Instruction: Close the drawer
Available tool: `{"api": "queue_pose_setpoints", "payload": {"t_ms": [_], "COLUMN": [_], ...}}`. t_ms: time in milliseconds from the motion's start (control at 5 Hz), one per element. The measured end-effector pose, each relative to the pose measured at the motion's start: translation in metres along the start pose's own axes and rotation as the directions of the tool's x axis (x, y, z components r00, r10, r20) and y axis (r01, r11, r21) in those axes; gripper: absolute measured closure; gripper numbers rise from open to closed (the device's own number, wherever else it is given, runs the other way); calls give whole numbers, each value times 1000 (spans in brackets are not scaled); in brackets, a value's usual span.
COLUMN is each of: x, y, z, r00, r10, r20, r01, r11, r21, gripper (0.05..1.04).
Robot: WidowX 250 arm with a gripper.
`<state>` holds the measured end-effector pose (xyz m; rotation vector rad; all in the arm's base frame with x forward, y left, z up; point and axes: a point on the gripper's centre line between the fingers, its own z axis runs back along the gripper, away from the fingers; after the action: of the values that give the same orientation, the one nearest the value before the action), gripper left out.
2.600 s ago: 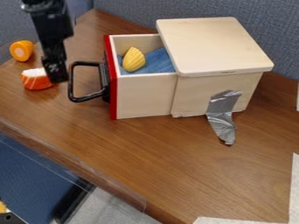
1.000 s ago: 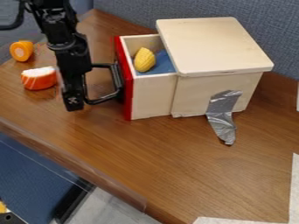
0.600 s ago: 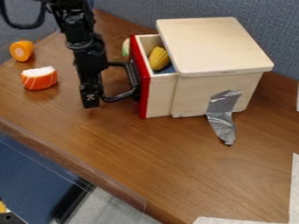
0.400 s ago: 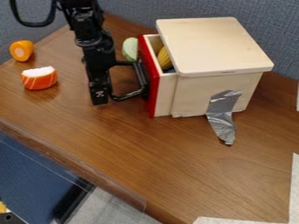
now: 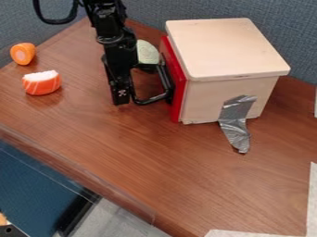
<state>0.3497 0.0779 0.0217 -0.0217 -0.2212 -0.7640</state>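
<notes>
On my screen the box (image 5: 226,48) stands on the table (image 5: 142,162), right of centre, the partition (image 5: 297,28) behind it. At the box's left side I see the drawer front (image 5: 178,88), its handle (image 5: 166,85) to the left, then the gripper (image 5: 120,95) just beside that. A rounded toy (image 5: 147,52) lies behind the handle (partly hidden from me). Tape (image 5: 234,121) runs from the box's near side onto the table. Well left lies a salmon piece (image 5: 41,83), a carrot piece (image 5: 23,54) behind it

passage: wooden table (image 5: 136,157) before the box (image 5: 229,99), also between the orange-and-white toy (image 5: 41,84) and gripper (image 5: 121,98) | blocked, drawer side: gripper at the black handle (image 5: 153,100), pale green toy (image 5: 147,52) behind | blocked, far side: grey partition (image 5: 297,28) | low: silver tape (image 5: 234,125) from box to table
</notes>
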Motion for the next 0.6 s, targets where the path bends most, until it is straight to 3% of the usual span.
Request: {"api": "queue_pose_setpoints", "payload": {"t_ms": [600], "x": [14], "y": [11], "z": [-8], "r00": [1000], "r10": [18], "r20": [9], "r01": [-18], "r11": [1000], "r21": [-17], "gripper": [83]}}
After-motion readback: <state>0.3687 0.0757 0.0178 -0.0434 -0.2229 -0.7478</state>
